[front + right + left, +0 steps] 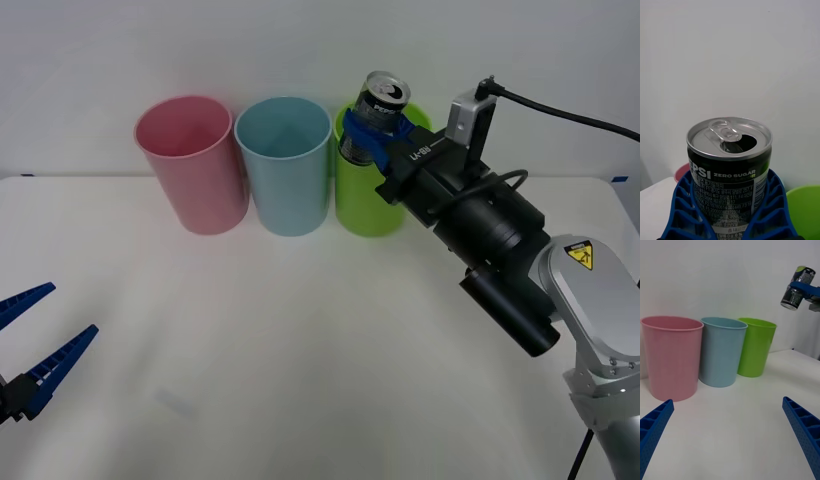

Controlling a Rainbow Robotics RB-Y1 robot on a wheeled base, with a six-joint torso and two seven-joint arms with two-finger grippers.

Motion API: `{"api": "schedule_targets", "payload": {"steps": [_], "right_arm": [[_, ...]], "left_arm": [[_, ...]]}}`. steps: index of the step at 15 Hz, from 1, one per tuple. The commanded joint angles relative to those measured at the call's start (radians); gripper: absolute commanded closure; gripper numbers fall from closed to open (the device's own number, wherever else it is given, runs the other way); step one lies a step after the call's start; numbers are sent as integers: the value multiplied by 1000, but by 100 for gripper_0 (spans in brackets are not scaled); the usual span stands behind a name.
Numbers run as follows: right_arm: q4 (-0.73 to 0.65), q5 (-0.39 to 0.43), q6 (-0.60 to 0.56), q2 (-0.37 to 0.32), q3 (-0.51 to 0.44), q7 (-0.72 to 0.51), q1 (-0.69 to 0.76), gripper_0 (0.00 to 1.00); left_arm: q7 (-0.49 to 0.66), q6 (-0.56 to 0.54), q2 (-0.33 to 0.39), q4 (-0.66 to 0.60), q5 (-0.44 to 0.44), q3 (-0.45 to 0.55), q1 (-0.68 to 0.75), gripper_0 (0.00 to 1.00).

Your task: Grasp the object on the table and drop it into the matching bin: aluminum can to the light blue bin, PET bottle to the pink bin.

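Right gripper clamps the opened can mid-body; likely empty, light, slippery, dentable. Left gripper idle, fingers spread.

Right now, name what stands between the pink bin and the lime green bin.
The light blue bin stands between the pink bin and lime green bin, plain in the front view.

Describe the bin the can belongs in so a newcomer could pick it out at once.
On the white table, three tall cup-shaped bins stand in a row along the far edge. The light blue bin is the middle one, between the pink bin and the lime green bin. The right gripper holds the aluminum can above the green one, beside it.
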Motion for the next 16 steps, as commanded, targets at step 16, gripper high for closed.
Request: {"api": "schedule_targets", "payload": {"steps": [16], "right_arm": [[745, 150, 355, 321, -17, 48, -560, 100]], "left_arm": [[0, 0, 0, 0, 0, 0, 0, 0]]}}
